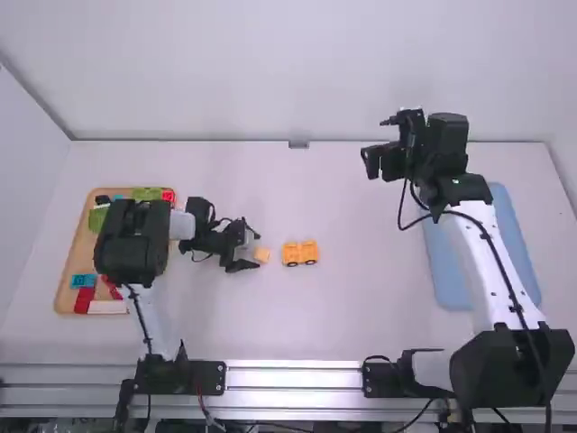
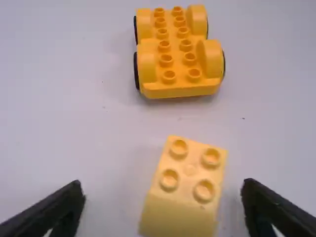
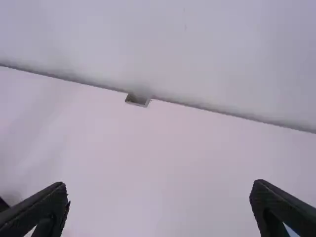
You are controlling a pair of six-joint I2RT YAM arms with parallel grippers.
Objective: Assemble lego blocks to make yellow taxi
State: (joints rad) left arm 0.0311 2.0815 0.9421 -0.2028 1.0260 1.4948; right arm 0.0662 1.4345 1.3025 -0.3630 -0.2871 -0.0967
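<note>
The left gripper (image 2: 164, 195) is spread, a finger on either side of the small yellow block (image 2: 186, 190), which stands on the table, clasped by neither. Picking it up seems the step in hand: close, lift, then square it (it sits slightly skewed) over the studs of the wheeled base (image 2: 173, 89), just beyond. Farther off, the right gripper (image 3: 159, 186) hangs open and empty.

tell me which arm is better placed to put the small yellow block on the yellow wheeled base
Left, I'd judge: its open gripper is right at the small block, with the wheeled base close by. The right gripper is well away, towards the table's far side.
</note>
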